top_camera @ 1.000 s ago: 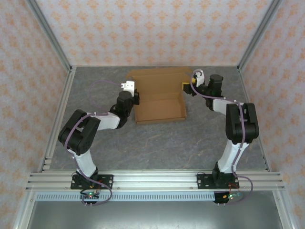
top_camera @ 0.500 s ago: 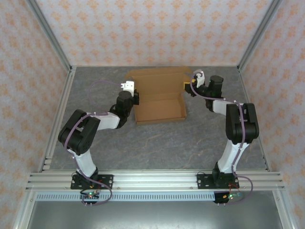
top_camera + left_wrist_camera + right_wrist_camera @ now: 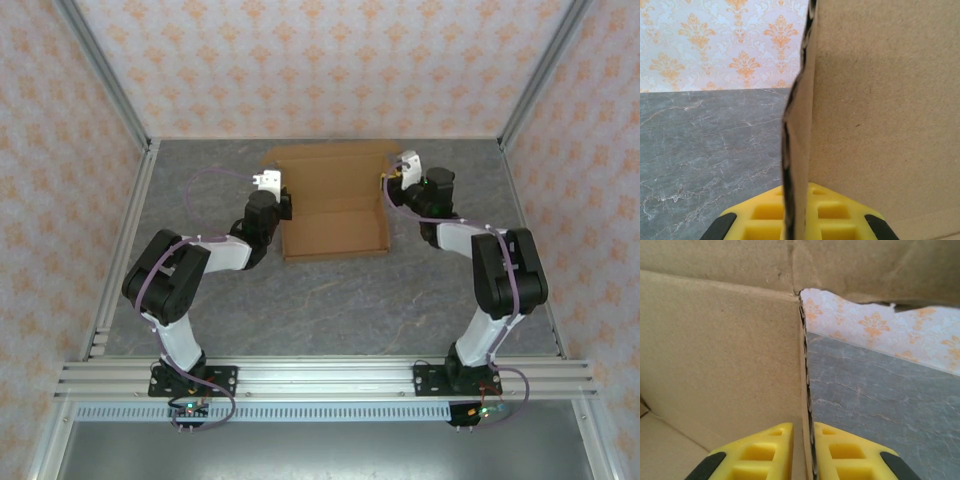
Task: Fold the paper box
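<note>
The paper box (image 3: 335,215) sits far-centre on the surface (image 3: 330,300); the left tool (image 3: 796,200) is clamped on its left wall. The right tool (image 3: 804,435) straddles the right wall; whether it grips, I cannot tell.

Illumination is bright, even and diffuse, apparently from overhead, casting only faint soft shadows on the table (image 3: 330,300); the top view is sharp, while the box (image 3: 880,100) edge nearest the left wrist lens is soft.

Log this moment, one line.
left gripper: pinching paper box left wall | right gripper: closing on right wall | lid: open
</note>
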### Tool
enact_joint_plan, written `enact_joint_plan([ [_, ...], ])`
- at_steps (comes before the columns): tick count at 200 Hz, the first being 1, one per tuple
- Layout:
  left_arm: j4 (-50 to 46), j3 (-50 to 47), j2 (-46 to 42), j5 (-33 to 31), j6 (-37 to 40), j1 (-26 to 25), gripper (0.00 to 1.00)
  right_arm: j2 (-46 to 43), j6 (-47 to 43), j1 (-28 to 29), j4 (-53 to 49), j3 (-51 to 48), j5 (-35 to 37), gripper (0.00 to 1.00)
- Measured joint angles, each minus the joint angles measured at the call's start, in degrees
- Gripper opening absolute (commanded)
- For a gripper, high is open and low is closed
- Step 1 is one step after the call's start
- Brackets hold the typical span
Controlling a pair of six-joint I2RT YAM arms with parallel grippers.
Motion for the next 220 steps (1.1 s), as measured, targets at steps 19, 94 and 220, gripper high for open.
enact_joint_plan([
  [19, -0.4, 0.0, 0.0, 0.0, 0.0, 0.0, 0.00, -0.7, 0.5, 1.8, 0.8, -1.3, 5.8, 0.14],
  [94, -1.0, 0.8, 0.0, -2.1, -0.4, -0.7, 0.00, -1.7, 6.7, 12.1, 0.2, -1.7, 33.7, 0.13],
  [220, -1.8, 0.8, 0.0, -3.9, -1.5, -1.9, 0.00, 0.4, 14.8, 22.3, -4.0, 2.1, 64.2, 0.14],
])
